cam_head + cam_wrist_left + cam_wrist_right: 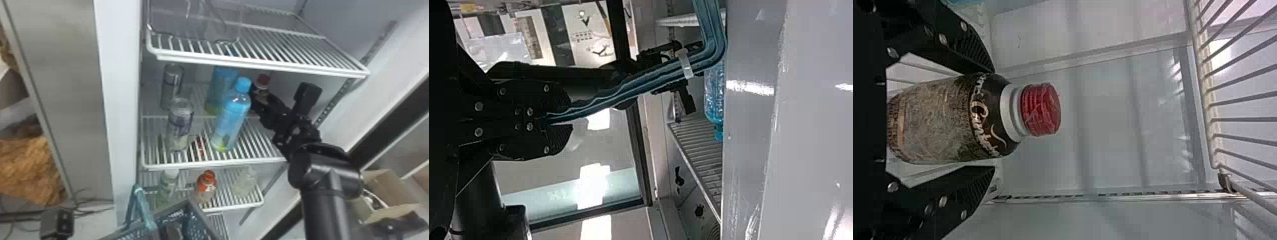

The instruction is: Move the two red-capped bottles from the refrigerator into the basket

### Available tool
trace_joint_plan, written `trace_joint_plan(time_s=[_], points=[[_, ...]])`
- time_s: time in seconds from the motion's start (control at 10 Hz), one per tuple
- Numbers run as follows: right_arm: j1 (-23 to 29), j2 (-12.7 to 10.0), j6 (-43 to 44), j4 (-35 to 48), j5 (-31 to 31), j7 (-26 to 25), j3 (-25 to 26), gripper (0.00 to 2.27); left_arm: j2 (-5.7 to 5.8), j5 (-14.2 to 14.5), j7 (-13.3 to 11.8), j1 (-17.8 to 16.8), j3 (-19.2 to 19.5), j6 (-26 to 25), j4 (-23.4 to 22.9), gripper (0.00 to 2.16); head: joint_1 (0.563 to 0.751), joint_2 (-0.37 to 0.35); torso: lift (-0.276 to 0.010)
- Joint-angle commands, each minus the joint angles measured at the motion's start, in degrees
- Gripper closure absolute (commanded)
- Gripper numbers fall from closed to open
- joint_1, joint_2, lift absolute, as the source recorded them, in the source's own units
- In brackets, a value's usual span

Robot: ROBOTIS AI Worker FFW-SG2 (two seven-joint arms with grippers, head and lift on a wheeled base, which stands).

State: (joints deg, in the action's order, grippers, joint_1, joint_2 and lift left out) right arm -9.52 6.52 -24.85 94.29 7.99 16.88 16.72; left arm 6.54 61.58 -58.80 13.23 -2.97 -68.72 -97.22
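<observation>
Here, the right claw (282,92) gapes around one bottle (948,120), the left claw (561,116) clamps one handle (634,87).

Right arm (332,204) in from bottom edge, right of middle in head view, slanting up and left; wrist bent toward centre. Right fingers (307,95) spread apart, near centre right; upper left and lower left in right wrist view. Left fingers (536,94) closed, pads nearly together, left of middle in left wrist view.
</observation>
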Motion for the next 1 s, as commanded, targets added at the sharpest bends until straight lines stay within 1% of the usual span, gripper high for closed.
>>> trace_joint_plan(time_s=[0.0,0.1,0.2,0.3,0.6,0.9], points=[[-0.75,0.33,-0.32,-0.99,-0.34,0.00,-0.61,0.91,0.05,0.00,0.00,-0.02,0.00,-0.04,-0.02,1.17,0.695,-0.350,0.000],[-0.61,0.42,-0.88,-0.71,-1.14,0.00,-0.61,1.15,0.14,0.00,0.00,-0.02,0.00,-0.04,0.12,1.17,0.695,-0.350,0.000],[-0.19,0.33,-0.74,-0.01,-1.25,0.00,-0.61,1.25,0.22,0.00,0.00,-0.02,-0.11,-0.04,-0.02,1.17,0.695,-0.350,0.000],[0.52,0.33,-0.74,0.84,-1.14,0.00,-0.61,1.28,0.22,0.12,0.00,0.12,-0.11,-0.04,-0.02,1.17,0.695,-0.350,0.000],[5.44,0.24,-1.58,8.01,0.12,-0.53,-0.50,1.28,0.31,0.12,0.00,0.12,-0.23,-0.04,-0.02,1.17,0.695,-0.350,0.000],[10.22,0.24,-2.71,14.62,1.60,-0.62,0.76,1.28,0.31,0.12,0.00,0.26,-0.34,-0.04,-0.02,1.17,0.695,-0.350,0.000]])
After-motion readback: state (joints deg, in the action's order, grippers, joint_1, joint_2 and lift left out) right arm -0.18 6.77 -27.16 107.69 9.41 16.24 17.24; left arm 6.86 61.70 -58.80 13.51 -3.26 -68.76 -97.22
